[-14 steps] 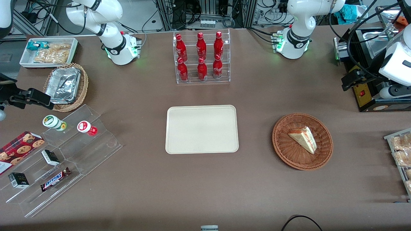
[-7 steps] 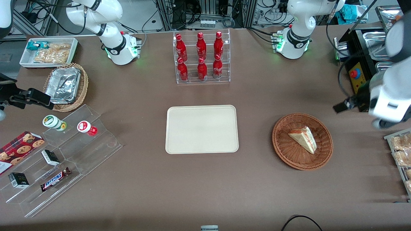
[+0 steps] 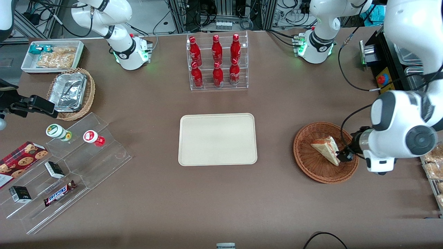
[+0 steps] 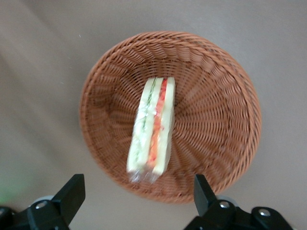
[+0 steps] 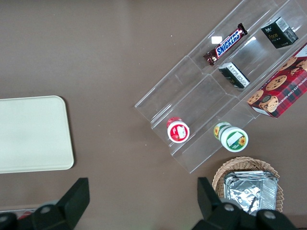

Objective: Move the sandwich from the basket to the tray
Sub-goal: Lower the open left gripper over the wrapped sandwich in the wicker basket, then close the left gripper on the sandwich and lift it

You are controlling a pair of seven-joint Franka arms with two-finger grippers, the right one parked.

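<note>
- The tray (image 3: pixel 217 139) sits bare at the table's middle, well apart from the basket.
- The basket (image 3: pixel 308 162) lies toward the working arm's end of the table.
- The gripper (image 4: pixel 139 201) hovers above the basket's edge, fingers spread, holding nothing.
- The sandwich (image 4: pixel 152 128) stands on edge in the basket; it is probably light, soft and slippery-wrapped, so a gentle pinch across the bread faces suits it.

The gripper (image 3: pixel 346 156) hides part of the basket's (image 3: pixel 313 169) rim.
</note>
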